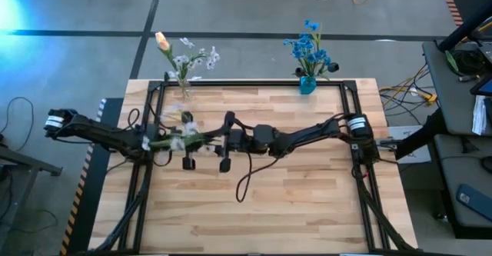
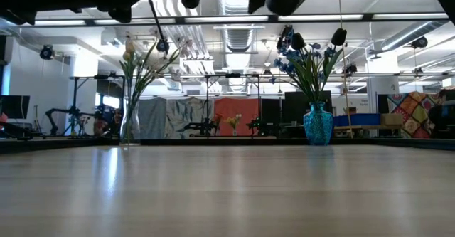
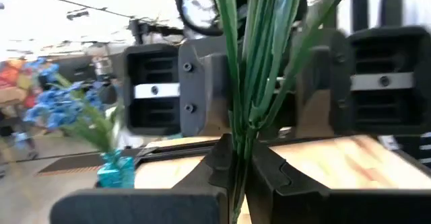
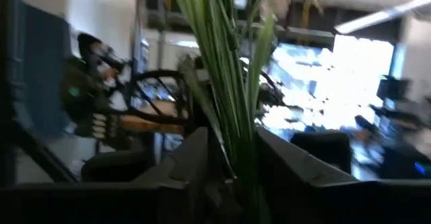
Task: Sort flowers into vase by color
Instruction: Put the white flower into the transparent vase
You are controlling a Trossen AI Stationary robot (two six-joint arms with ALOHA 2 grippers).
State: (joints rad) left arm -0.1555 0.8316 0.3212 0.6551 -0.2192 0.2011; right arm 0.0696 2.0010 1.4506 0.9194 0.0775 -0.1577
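A pale white-lilac flower (image 1: 183, 131) with green stems is held above the table's left half, between both grippers. My left gripper (image 1: 171, 143) (image 3: 237, 173) comes from the left and is shut on the stems. My right gripper (image 1: 214, 140) (image 4: 232, 178) comes from the right and is opening around them. A clear vase (image 1: 183, 83) (image 2: 129, 127) at the far left edge holds white blossoms and a peach bud (image 1: 161, 41). A blue vase (image 1: 307, 84) (image 2: 318, 123) at the far edge holds blue flowers (image 1: 310, 48). The low view hides my right gripper. My left gripper pinches the green stems (image 3: 237, 140) between its two fingers, which lie across them. The stems are lifted clear of the table. My right gripper has the same bundle of green stems (image 4: 229, 140) between its opening fingers (image 4: 192, 163), across the stems and close to the left gripper's hold. The bundle is clear of the table.
Black frame rails (image 1: 254, 87) run along the table's far edge and sides. A black cable (image 1: 250, 181) hangs from the right arm over the table's middle. Bare wooden table (image 1: 307, 194) lies toward the near and right sides.
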